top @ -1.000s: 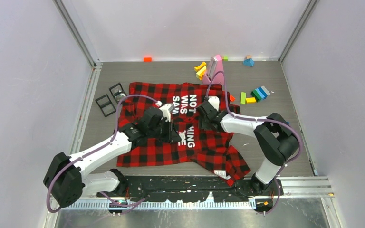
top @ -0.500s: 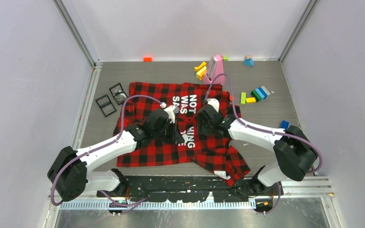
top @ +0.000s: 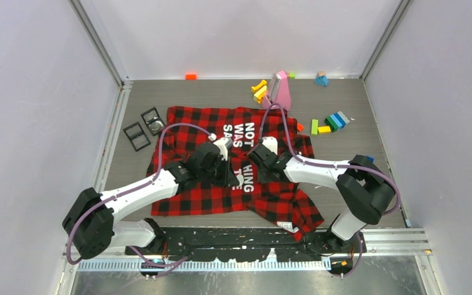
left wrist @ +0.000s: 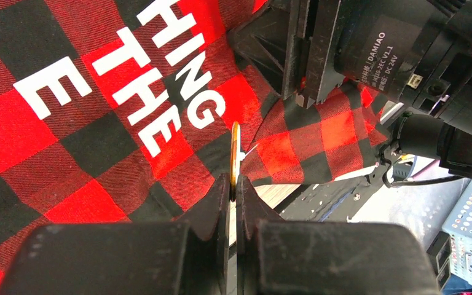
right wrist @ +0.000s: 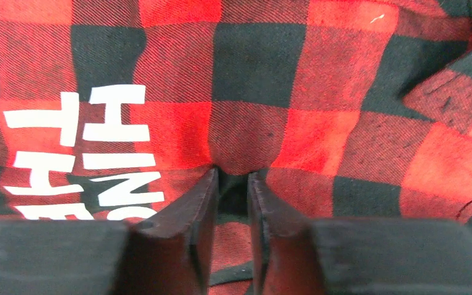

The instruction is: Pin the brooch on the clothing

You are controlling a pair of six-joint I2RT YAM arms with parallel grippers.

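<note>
One checked shirt (top: 190,126) lies spread on the table (top: 126,166) beneath two grippers. The left gripper (left wrist: 233,184) is clamped on one thin gold brooch (left wrist: 235,144), held edge-on near the white lettering. The right gripper (right wrist: 233,178) pinches one raised fold of the shirt.

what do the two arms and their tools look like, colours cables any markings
Both match: the left arm and right arm have white links between bulky black joint housings, and a looping purple cable runs along each. The left tool and right tool each have two flat black fingers. A black motor housing by the right tool bears white lettering: DAMIAO, DC24V.
</note>
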